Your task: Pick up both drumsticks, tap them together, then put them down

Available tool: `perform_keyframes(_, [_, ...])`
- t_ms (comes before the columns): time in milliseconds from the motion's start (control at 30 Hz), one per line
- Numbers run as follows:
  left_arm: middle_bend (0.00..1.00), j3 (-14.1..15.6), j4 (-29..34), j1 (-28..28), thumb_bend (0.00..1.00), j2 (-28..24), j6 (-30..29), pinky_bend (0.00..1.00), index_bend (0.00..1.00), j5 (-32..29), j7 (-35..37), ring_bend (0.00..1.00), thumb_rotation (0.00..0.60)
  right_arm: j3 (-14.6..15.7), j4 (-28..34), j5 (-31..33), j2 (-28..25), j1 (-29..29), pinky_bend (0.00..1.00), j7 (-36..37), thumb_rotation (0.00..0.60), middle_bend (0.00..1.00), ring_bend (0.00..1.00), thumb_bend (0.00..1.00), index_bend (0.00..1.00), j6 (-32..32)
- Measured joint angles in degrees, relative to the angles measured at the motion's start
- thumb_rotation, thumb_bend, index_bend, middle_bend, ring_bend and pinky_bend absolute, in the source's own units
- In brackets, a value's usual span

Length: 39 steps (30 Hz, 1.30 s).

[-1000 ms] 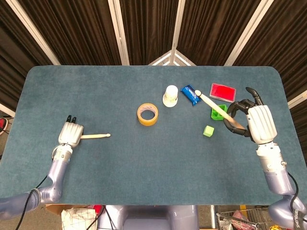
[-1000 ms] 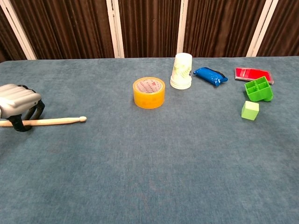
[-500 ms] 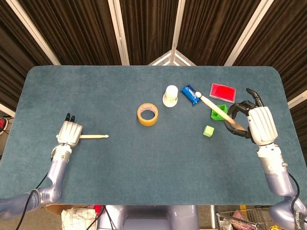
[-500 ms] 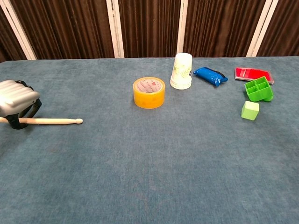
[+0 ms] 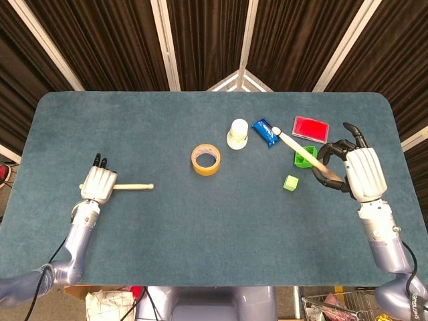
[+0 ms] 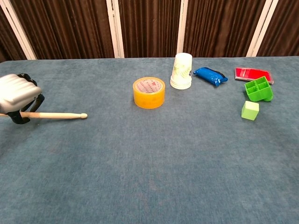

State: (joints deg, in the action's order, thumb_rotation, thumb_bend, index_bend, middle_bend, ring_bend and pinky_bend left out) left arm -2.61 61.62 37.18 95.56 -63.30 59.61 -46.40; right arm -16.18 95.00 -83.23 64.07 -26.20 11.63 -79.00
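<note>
Two pale wooden drumsticks are seen held at opposite ends of a blue-grey carpeted table (image 5: 200, 254). At the table's left edge, the silver left hand (image 5: 98, 184) is closed around the butt of the first wooden drumstick (image 5: 134, 187), which is shown lying level, its rounded tip pointed toward the table's middle; in the chest view the same stick (image 6: 58, 115) is seen carried just above the cloth, with dark fingers (image 6: 18, 116) curled beneath it. At the right edge, the silver right hand (image 5: 354, 170) is wrapped around the second wooden drumstick (image 5: 297, 148), which is angled up and to the left so that its tip is seen over a blue foil packet (image 5: 265, 132). Between the two hands are set a roll of yellow packing tape (image 5: 206, 159), a white paper cup (image 5: 237, 134), a flat red box (image 5: 311, 128), a green open plastic bin (image 6: 258, 89) and a small light-green cube (image 5: 289, 183).
</note>
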Motion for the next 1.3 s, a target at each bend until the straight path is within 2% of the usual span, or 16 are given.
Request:
perform_keyframes(200, [0.60,0.2,-1.5,-0.5,0.44,0.0,-1.3,0.11,0.64,3.9,4.7,0.17,0.600,0.0,0.1,0.3,0.2,-0.2,0.11,-0.7,0.600,0.66,0.50,0.46,0.75,0.4])
perform_keyframes(400, [0.60,0.7,-3.6,-1.2,0.44,-0.2,-4.1,0.11,0.64,9.9,12.9,0.17,0.600,0.0,0.0,0.5,0.4,-0.4,0.11,-1.6,0.600,0.66,0.50,0.46,0.75,0.7])
perform_keyframes(700, [0.60,1.0,-7.4,-2.3,0.44,-0.7,-11.9,0.11,0.64,18.7,26.8,0.17,0.600,0.0,-0.1,1.0,0.9,-0.8,0.11,-3.3,0.600,0.66,0.50,0.46,0.75,1.2])
perform_keyframes(867, [0.60,-0.2,-7.7,-3.1,0.44,-1.2,-16.1,0.11,0.65,21.1,36.3,0.17,0.600,-0.1,0.0,1.2,1.0,-1.2,0.11,-4.6,0.600,0.66,0.50,0.46,0.75,1.8])
perform_keyframes(1000, [0.60,-2.0,-4.3,-3.7,0.43,-2.8,-17.7,0.11,0.66,21.4,42.7,0.17,0.600,-0.5,0.0,2.5,1.0,-1.9,0.11,-5.6,0.600,0.66,0.50,0.46,0.75,3.1])
perform_keyframes(1300, [0.60,-6.3,10.8,-5.1,0.43,-9.7,-16.8,0.11,0.66,18.9,48.8,0.17,0.600,-2.3,0.4,5.4,1.8,-4.4,0.11,-3.5,0.600,0.67,0.51,0.46,0.76,6.7])
